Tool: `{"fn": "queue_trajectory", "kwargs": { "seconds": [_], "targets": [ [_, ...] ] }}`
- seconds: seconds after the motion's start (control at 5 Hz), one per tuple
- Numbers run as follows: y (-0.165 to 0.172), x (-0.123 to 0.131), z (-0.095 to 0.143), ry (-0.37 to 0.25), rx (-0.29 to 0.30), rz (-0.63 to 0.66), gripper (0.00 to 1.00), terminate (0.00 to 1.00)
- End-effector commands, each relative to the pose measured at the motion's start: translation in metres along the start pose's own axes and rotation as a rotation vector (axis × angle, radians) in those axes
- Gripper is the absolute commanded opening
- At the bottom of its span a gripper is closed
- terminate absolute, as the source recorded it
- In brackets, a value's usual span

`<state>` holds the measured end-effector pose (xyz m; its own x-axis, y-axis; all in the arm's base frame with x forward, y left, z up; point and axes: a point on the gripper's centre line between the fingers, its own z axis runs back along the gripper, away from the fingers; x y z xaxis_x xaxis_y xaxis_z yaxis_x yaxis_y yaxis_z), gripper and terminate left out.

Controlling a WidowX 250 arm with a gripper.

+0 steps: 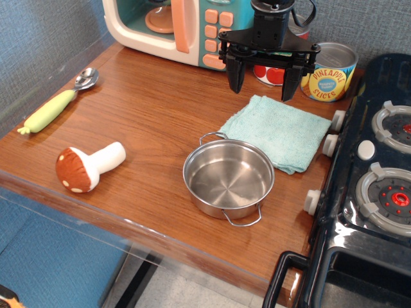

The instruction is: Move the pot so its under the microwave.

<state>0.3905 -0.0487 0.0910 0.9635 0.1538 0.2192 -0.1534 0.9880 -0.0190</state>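
Note:
The pot (pixel 228 178) is a shiny steel round pot with two wire loop handles. It sits empty on the wooden table near the front edge, just below a teal cloth. The microwave (pixel 176 25) is cream with a teal panel and peach buttons and handle, at the back of the table. My gripper (pixel 262 80) hangs open and empty above the back of the cloth, right of the microwave's panel, well behind and above the pot.
A teal cloth (pixel 276 131) lies right of centre. A pineapple can (pixel 329 72) and a red-labelled can (pixel 268 74) stand at the back right. A black stove (pixel 369 192) borders the right. A plush mushroom (pixel 87 167) and a green-handled spoon (pixel 56 102) lie at the left.

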Motion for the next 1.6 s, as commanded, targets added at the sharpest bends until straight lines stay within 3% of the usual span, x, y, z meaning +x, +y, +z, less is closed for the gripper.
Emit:
{"fn": "queue_trajectory", "kwargs": {
  "seconds": [0.0,0.4,0.8,1.2,1.4],
  "targets": [
    [0.000,0.000,0.000,0.000,0.000,0.000,1.00,0.00],
    [-0.006,-0.048,0.007,0.001,0.000,-0.081,1.00,0.00],
    [-0.018,-0.091,-0.004,0.023,0.007,-0.154,1.00,0.00],
    [-0.037,-0.096,-0.020,0.014,0.010,-0.156,1.00,0.00],
    [-0.039,-0.093,-0.033,0.021,0.045,-0.153,1.00,0.00]
  ]
}}
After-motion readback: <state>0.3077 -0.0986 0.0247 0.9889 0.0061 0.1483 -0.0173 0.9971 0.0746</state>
